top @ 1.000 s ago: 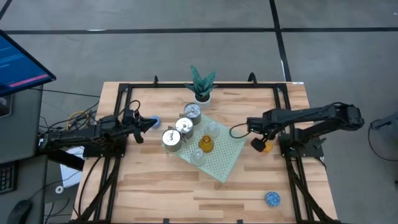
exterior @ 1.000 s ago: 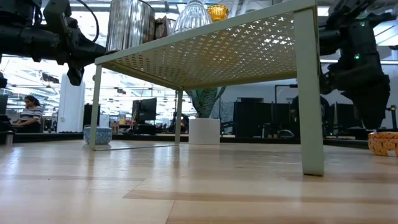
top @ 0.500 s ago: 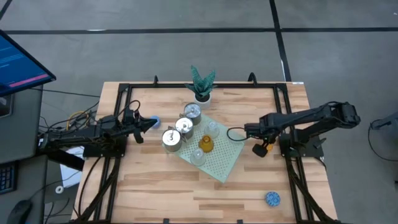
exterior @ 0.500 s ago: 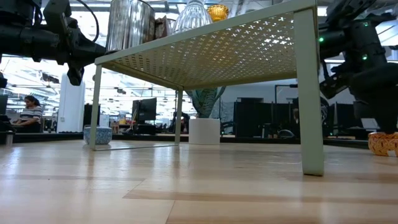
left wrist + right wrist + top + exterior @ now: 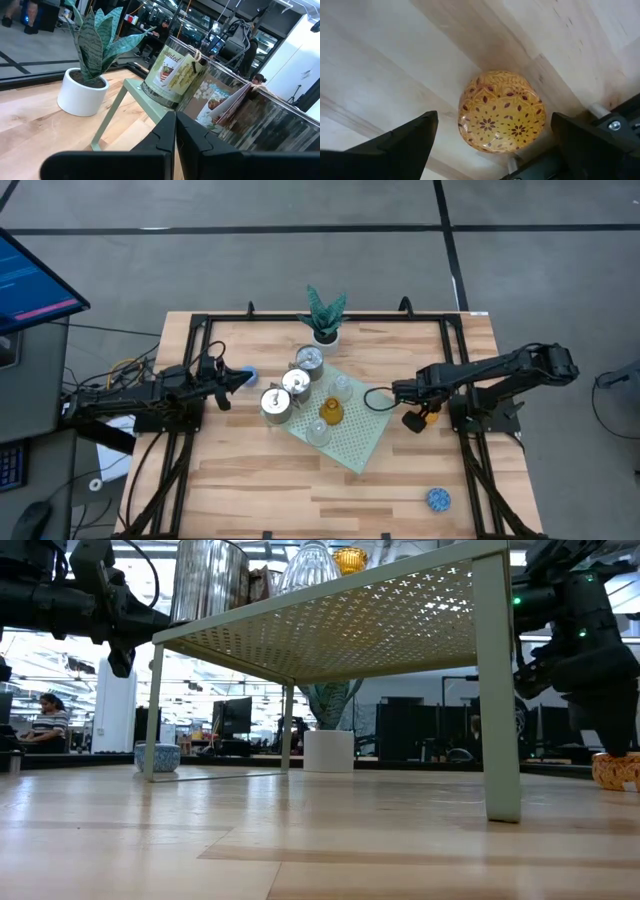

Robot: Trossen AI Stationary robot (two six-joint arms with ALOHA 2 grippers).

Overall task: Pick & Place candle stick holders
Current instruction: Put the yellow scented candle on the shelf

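You are looking at a task that seems a bit more than half done. On the pale green stand three silver holders, two or three clear glass ones and the amber holder are already standing. Three are still waiting on the desk: the orange holder at 3 o'clock from the stand, one blue holder at 5 o'clock near the desk edge, another blue holder at 9 o'clock.

The right tool is hanging over the orange holder, fingers wide apart, not touching it. The left tool is waiting closed and empty beside the stand.

The orange holder is sitting close to the black frame rail, so room there is narrow. The stand's near corner is free.
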